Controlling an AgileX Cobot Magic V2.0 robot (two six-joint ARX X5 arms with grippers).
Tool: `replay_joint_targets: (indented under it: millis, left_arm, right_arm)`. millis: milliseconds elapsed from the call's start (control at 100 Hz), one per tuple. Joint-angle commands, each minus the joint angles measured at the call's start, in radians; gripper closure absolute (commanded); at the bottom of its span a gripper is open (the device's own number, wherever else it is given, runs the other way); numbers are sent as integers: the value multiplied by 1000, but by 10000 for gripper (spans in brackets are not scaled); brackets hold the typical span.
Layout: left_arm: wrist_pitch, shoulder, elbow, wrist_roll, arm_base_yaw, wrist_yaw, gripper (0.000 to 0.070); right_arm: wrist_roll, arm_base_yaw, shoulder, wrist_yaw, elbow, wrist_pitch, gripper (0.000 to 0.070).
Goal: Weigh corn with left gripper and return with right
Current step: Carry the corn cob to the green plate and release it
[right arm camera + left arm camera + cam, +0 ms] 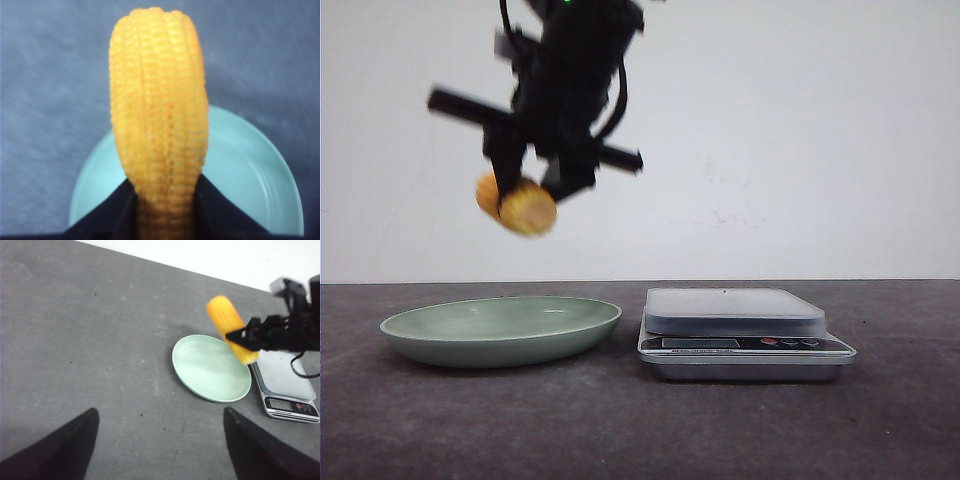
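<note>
The right pincer [533,190] is clamped on the corn [520,205] and holds it high in the air above the green plate [470,340], toward the plate's right half. The right wrist view looks down the cob's length with the plate directly beneath, which suggests the arm is lined up to set the corn back there, so the return half of the task appears under way. The cob is gripped near one end, the rest jutting out free, which leaves room to lay it down without the fingers meeting the plate.

The scale [745,330] sits on the tabletop [620,430] just right of the plate, its platform bare.

The left pincer [160,445] stands spread wide, holding nothing, well to the left of the plate, out of the carrying arm's path.
</note>
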Motion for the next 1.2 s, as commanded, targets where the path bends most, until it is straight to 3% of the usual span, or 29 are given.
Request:
replay_joint_targets:
  millis: [0, 230, 370, 440, 510, 630, 690, 930, 1190]
  left_arm:
    - [-1, -3, 11, 8, -1, -3, 226]
    - [-2, -3, 11, 26, -1, -3, 226]
    - [0, -3, 11, 31, -1, -3, 226]
    - [-1, -3, 11, 36, -1, -3, 226]
    - [1, -3, 11, 37, -1, -3, 226]
    - [3, -3, 11, 40, -1, -3, 226]
    - [2, -3, 11, 42, -1, -3, 226]
    - [2, -3, 11, 45, -1, -3, 226]
    - [4, -3, 11, 56, -1, -3, 226]
  right_arm:
    - [45, 2, 29, 5, 26, -2, 699]
    - [70, -2, 59, 24, 26, -24, 693]
    - [106, 5, 59, 125, 25, -69, 692]
    - [105, 11, 59, 137, 25, -65, 670]
    - [106, 13, 59, 130, 25, -56, 549]
    - [108, 17, 59, 107, 25, -46, 194]
    - [108, 21, 59, 104, 25, -39, 113]
    - [94, 37, 48, 58, 26, 16, 107]
    - [-2, -35, -99, 33, 26, -71, 108]
